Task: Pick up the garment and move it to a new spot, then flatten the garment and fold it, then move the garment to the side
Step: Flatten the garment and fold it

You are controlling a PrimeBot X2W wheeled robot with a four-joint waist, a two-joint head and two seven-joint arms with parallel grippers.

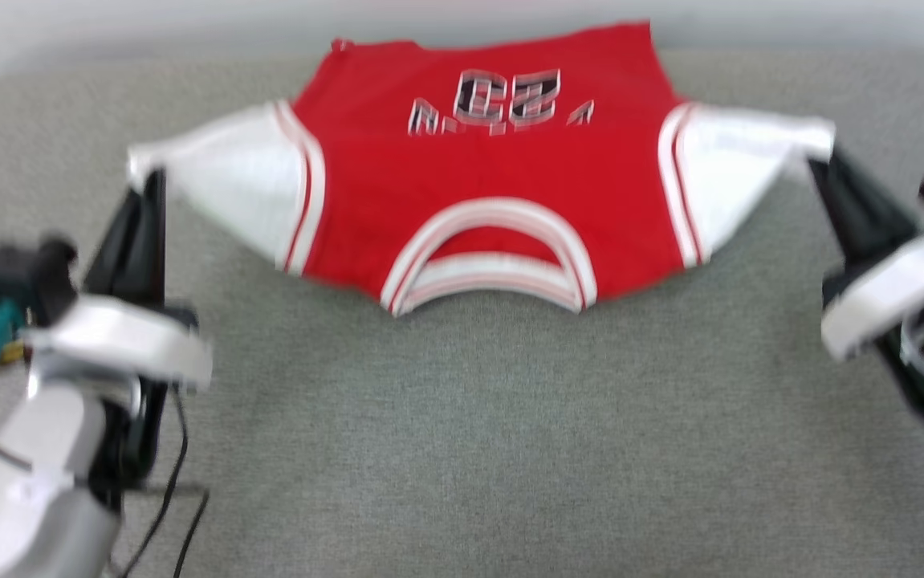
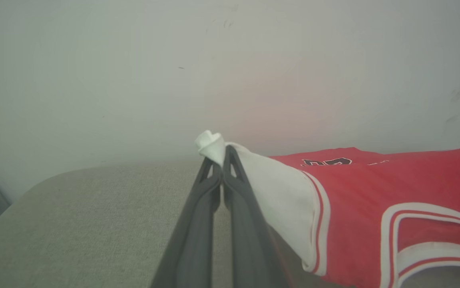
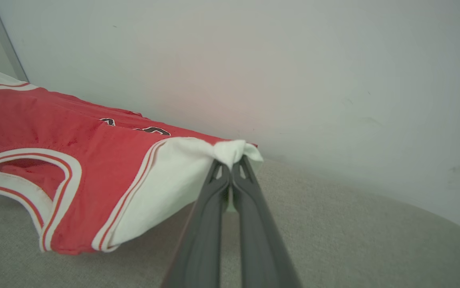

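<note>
Left claw [image 2: 222, 160]: fingers pressed tight together, pinching the tip of a white sleeve [image 2: 214, 146], w/ a bit of cloth bunched above the tips. Right claw [image 3: 231, 164]: same deal, clamped on the other sleeve [image 3: 230, 150] tip.

Btw the two, the shirt [image 1: 494, 185] is stretched wide. Sleeves are pulled taut outward and lifted well up, and the red body is swung out in the air above the grey cushion [image 1: 462, 449]. Neck opening faces the robot. Hem and number print are at the far side, close to the pale wall [image 2: 214, 60]. Head view is blurry, so fine detail is lost.

Progress, as a guess:
- Pick-up looks done: shirt is in hand by both sleeves.
- Looks like the move-to-new-spot / spread-out stage. Can't tell whether it's at the new spot already.
- Body looks fairly flat w/ few wrinkles, so flattening seems partly there.
- Left to do: let go, smooth out, fold, then shift to the side. No fold visible yet.
</note>
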